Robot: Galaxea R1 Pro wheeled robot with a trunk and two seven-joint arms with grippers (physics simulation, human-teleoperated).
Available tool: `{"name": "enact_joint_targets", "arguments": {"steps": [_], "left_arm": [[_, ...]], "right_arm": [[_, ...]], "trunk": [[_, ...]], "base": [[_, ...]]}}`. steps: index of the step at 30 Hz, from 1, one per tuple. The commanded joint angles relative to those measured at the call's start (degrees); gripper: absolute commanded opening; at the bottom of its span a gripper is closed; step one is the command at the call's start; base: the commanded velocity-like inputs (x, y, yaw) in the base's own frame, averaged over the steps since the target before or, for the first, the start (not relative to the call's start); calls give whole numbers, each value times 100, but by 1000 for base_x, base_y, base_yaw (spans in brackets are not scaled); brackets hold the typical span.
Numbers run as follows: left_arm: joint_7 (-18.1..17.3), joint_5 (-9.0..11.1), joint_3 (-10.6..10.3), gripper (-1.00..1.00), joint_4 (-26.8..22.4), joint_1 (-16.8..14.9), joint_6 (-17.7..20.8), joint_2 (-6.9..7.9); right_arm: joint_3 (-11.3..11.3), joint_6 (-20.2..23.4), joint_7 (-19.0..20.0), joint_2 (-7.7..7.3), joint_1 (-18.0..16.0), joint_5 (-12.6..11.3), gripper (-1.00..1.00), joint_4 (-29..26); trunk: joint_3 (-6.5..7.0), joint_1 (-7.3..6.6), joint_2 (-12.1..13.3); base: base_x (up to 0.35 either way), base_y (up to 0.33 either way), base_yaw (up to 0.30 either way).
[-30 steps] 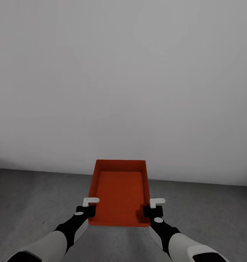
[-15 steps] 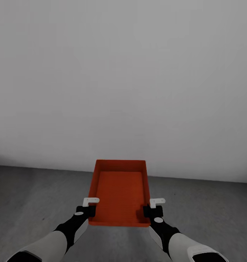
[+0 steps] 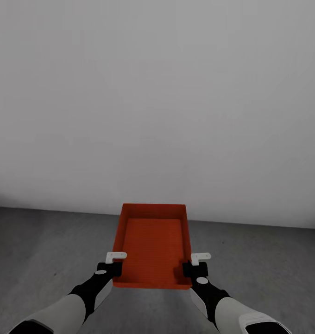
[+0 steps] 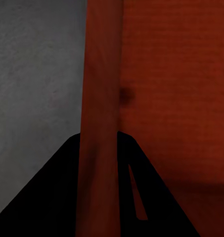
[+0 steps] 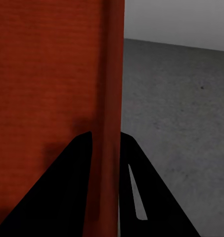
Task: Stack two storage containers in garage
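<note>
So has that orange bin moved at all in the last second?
Not within the picture: the orange bin sits at the same spot, each side wall clamped by the left claw and right claw. The floor-wall line behind it rose slightly, so the camera shifted.

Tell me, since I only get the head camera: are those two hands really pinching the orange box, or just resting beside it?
Observer: Pinching. The left wrist camera shows the left hand with the storage container side wall running between its two black fingers.
Operator: And the other one?
Observer: Same on the right wrist camera: the right hand has one finger inside the box and one outside, over the floor.
Operator: Anything odd up close?
Observer: The left wrist camera shows a small dark spot on the box's bottom; I cannot tell what it is.
</note>
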Motion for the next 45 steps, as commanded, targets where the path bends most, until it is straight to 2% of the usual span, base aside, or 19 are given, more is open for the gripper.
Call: {"name": "enact_joint_targets", "arguments": {"steps": [1,45], "left_arm": [[58,37,173,-100,-28,-8,15,-23],[58,37,173,-100,-28,-6,15,-32]], "right_arm": [[-98,-19,-159,1,-1,6,-100,8],[-98,-24,-159,-8,-2,6,-100,6]], "trunk": [[-33,22,-45],[-1220,989,-1810]], "base": [[0,0,0],[0,0,0]]}}
